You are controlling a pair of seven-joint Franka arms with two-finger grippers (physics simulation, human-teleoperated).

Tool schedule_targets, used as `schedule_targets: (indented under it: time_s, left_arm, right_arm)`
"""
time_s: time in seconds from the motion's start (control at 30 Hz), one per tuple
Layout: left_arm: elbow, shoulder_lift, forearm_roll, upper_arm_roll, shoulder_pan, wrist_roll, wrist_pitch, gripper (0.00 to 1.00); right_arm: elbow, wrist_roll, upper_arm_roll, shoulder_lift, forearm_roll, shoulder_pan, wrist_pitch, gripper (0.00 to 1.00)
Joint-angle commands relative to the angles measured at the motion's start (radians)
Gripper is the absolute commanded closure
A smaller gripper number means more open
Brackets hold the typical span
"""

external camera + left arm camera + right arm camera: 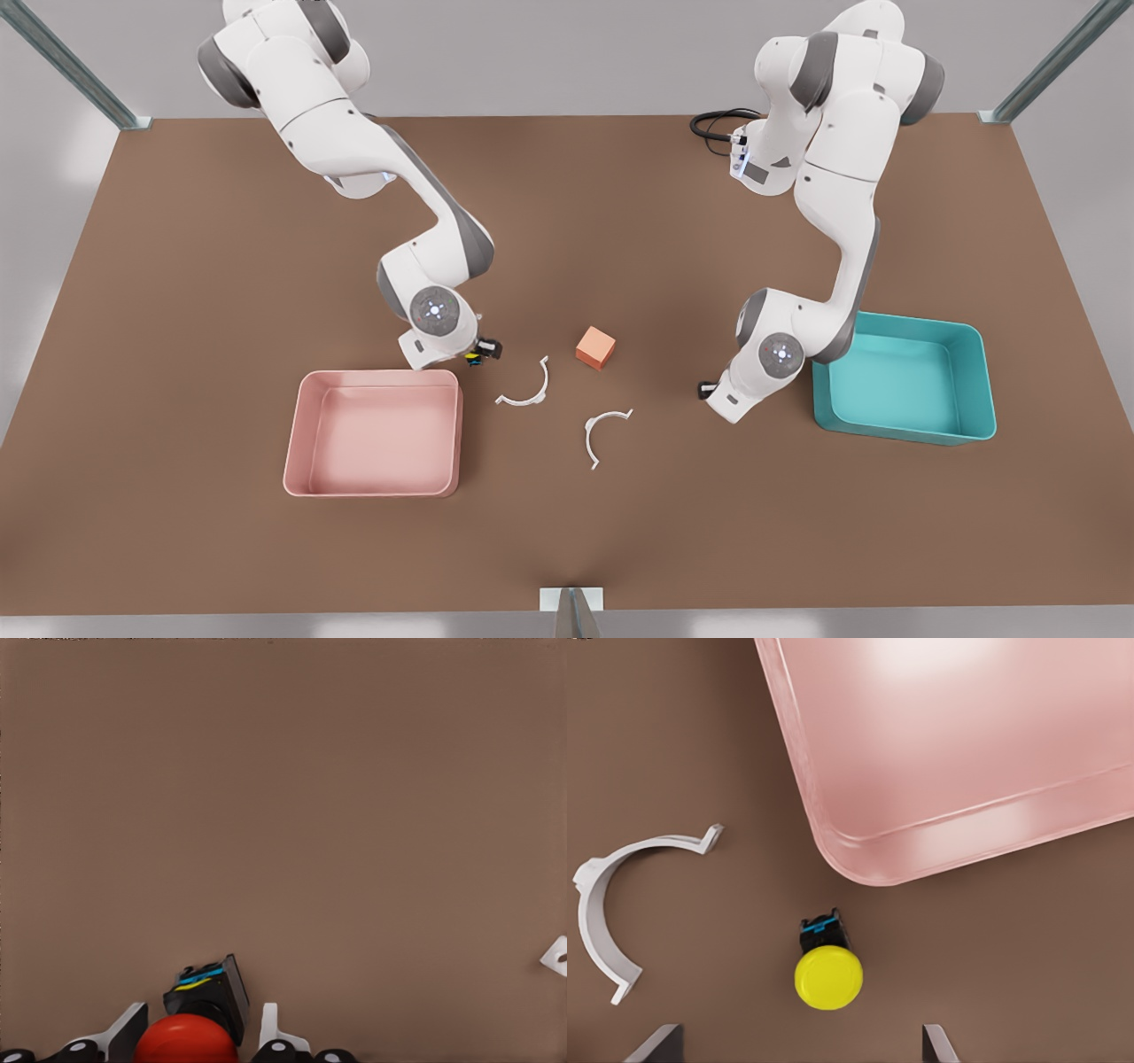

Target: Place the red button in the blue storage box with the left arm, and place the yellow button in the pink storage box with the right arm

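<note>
The red button sits between the fingers of my left gripper, which are drawn in close against its two sides; its black base points away over the bare table. In the front view that left gripper hangs low beside the blue storage box at the front view's right. The yellow button lies on the table just off a corner of the pink storage box. My right gripper is open above it, fingers wide apart. The front view shows the yellow button beside the pink storage box.
An orange-pink cube stands mid-table. Two white curved clips lie in front of it; one clip is close to the yellow button. A black cable lies at the back.
</note>
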Motion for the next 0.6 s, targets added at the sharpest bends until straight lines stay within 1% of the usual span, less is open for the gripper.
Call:
schedule_targets:
  time_s: [0.0,0.07,0.1,0.13,0.23,0.33,0.43,0.5,0.57]
  left_arm:
    - [0.000,-0.004,0.002,-0.001,0.000,-0.062,-0.002,0.33]
    - [-0.011,-0.015,0.002,-0.001,-0.002,-0.083,-0.002,0.39]
    - [-0.019,-0.018,0.002,-0.001,-0.002,-0.083,-0.004,0.40]
    - [-0.019,-0.018,0.002,-0.001,-0.002,-0.085,-0.004,0.43]
    - [-0.019,-0.022,0.002,-0.001,-0.002,-0.085,-0.015,0.49]
    - [-0.015,-0.053,0.002,-0.001,0.000,-0.082,-0.039,0.51]
    - [-0.012,-0.183,0.002,-0.001,0.018,-0.014,-0.200,0.51]
    - [-0.012,-0.231,0.000,0.004,0.072,0.098,-0.272,0.51]
    - [-0.009,-0.269,0.000,0.002,0.185,0.306,-0.346,0.51]
  right_arm:
    - [-0.012,0.378,0.000,0.009,-0.012,0.005,0.087,0.00]
    - [-0.058,0.378,0.002,0.009,-0.012,0.006,0.149,0.00]
    - [-0.065,0.381,0.017,0.008,-0.012,0.006,0.152,0.00]
    - [-0.099,0.395,0.019,0.008,-0.012,0.006,0.201,0.00]
    - [-0.116,0.396,0.019,0.012,-0.014,0.005,0.221,0.00]
    - [-0.130,0.396,0.019,0.018,-0.038,0.003,0.224,0.00]
    - [-0.167,0.396,0.020,0.017,-0.044,0.000,0.271,0.00]
    - [-0.184,0.395,0.020,0.014,-0.058,-0.004,0.281,0.00]
    - [-0.211,0.395,0.019,0.017,-0.061,0.002,0.322,0.00]
